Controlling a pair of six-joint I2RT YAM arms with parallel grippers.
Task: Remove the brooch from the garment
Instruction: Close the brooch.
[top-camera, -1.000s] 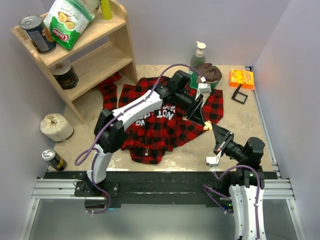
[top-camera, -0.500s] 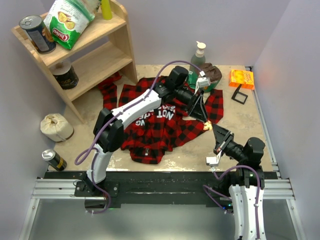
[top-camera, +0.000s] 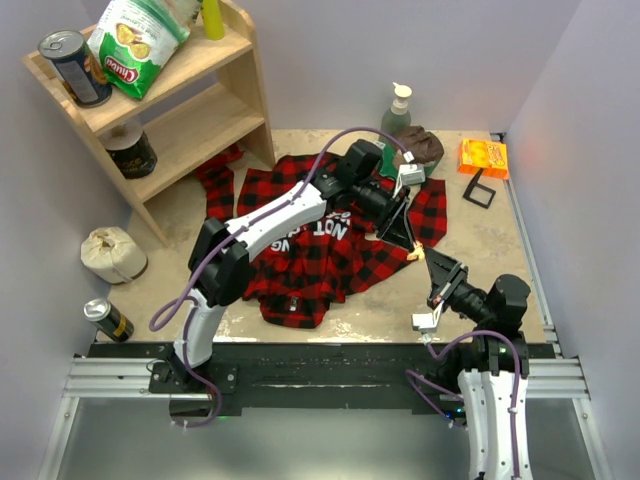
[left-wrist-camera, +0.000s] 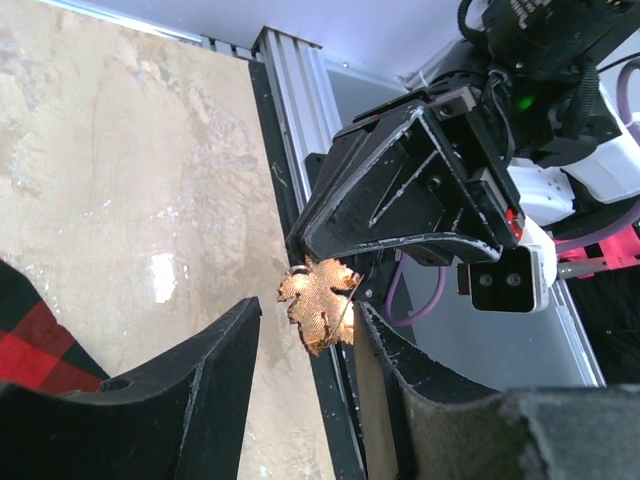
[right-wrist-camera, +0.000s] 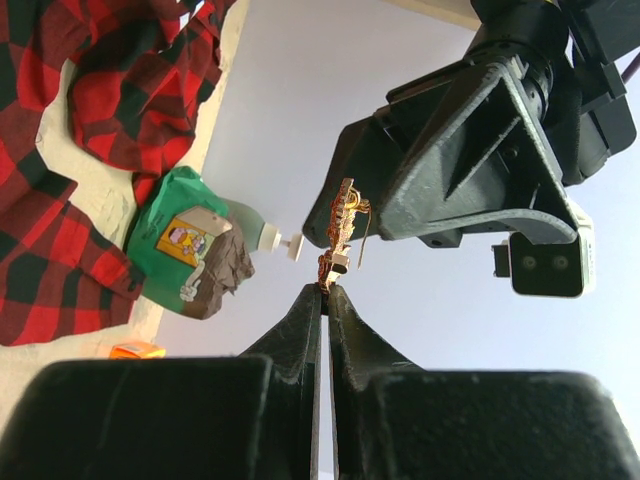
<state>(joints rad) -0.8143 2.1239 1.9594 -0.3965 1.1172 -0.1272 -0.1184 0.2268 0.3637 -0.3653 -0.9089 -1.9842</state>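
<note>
The brooch (left-wrist-camera: 318, 300) is a small gold leaf, held clear of the garment (top-camera: 320, 250) above the bare table to its right. My right gripper (right-wrist-camera: 327, 288) is shut on the brooch's (right-wrist-camera: 340, 228) lower edge. My left gripper (left-wrist-camera: 308, 310) is open around the leaf, which lies close against one finger (left-wrist-camera: 400, 365) with a gap to the other finger (left-wrist-camera: 200, 385). From above, both grippers meet at the brooch (top-camera: 415, 252), the left gripper (top-camera: 407, 238) reaching across the red-and-black plaid shirt and the right gripper (top-camera: 430, 266) coming from the near right.
A wooden shelf (top-camera: 170, 110) stands at the back left. A soap bottle (top-camera: 397, 105), a brown cloth lump (top-camera: 420, 145), an orange packet (top-camera: 483, 157) and a black stand (top-camera: 478, 190) sit at the back right. A can (top-camera: 108, 318) and a tan roll (top-camera: 112, 253) lie at the left.
The left wrist swung slightly towards the back and returned, and its jaws opened a little. The right gripper and the brooch stayed in place.
</note>
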